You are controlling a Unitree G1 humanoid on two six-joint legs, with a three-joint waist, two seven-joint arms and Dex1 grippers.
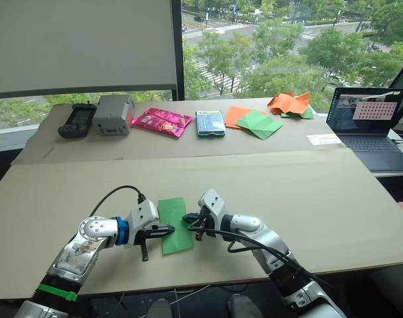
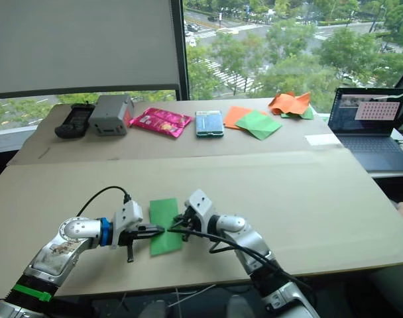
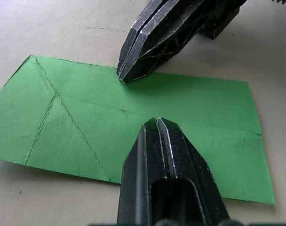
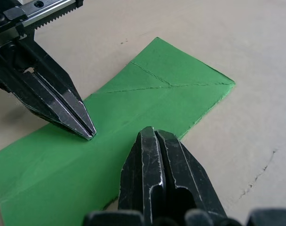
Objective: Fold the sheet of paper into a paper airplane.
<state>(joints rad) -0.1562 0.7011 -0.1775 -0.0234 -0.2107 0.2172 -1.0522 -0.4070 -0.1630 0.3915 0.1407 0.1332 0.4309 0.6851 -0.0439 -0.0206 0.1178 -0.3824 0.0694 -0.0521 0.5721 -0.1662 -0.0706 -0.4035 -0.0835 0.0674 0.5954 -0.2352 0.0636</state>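
Observation:
The sheet of paper (image 1: 175, 233) lies flat on the cardboard-covered table (image 1: 301, 199), close to its front edge. It is bright green, folded into a narrow strip and marked with crease lines (image 3: 63, 106). My left gripper (image 1: 170, 230) is shut, its tip resting on the strip's left side. From the right, my right gripper (image 1: 185, 217) is also shut and its tip touches the strip's right edge. In the left wrist view the two tips, left (image 3: 155, 123) and right (image 3: 124, 76), stand a short way apart on the paper. Neither gripper holds the paper.
Along the far side stand a black remote (image 1: 76, 120), a grey box (image 1: 113, 114), a pink packet (image 1: 162, 121), a blue-green packet (image 1: 210, 123), smooth orange and green sheets (image 1: 254, 121) and a crumpled orange-and-green heap (image 1: 291, 103). A laptop (image 1: 374, 126) sits far right.

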